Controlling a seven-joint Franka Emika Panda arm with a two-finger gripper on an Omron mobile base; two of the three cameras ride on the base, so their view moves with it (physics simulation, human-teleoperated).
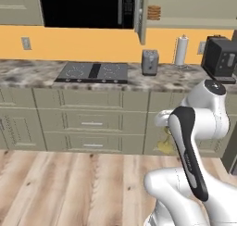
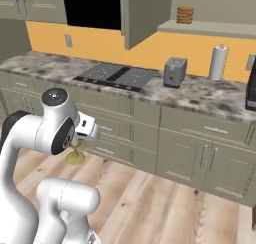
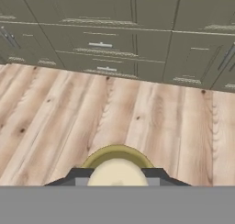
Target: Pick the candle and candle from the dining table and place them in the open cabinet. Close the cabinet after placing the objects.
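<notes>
Kitchen background: orange wall above a mottled stone counter [image 1: 37, 74] carrying a black cooktop [image 1: 92, 72], a grey toaster [image 1: 150, 62], a white paper-towel roll [image 1: 181, 50] and a dark appliance [image 1: 221, 58] at far right. Olive-grey drawers [image 1: 92, 118] run beneath the counter; pale wood-plank floor [image 1: 69, 188] in front.

Upper centre: the wall cabinet [image 1: 88, 7] stands open w/ a grey-green interior; its panelled door [image 2: 142, 15] is swung outward (seen best in the right base view). A small stack of brown discs [image 2: 185, 15] sits on the shelf to the right of the door.

Arm: white w/ dark joints, folded low in front of the drawers, wrist pointing down toward the floor.

Gripper [image 3: 117, 173]: in the hand view the two dark finger tips [image 3: 79, 175] sit tight against either side of the candle [image 3: 117, 170], i.e. pinched on it.

Candle, appearance: short cream-coloured top, round, seen end-on in the hand view, w/ the brass-gold rim of the holder showing as an arc behind it. In the base views the gold stem and flared round foot hang below the wrist [image 2: 76, 155], held off the floor, in front of the lower drawers; the upper part is hidden by the hand.
</notes>
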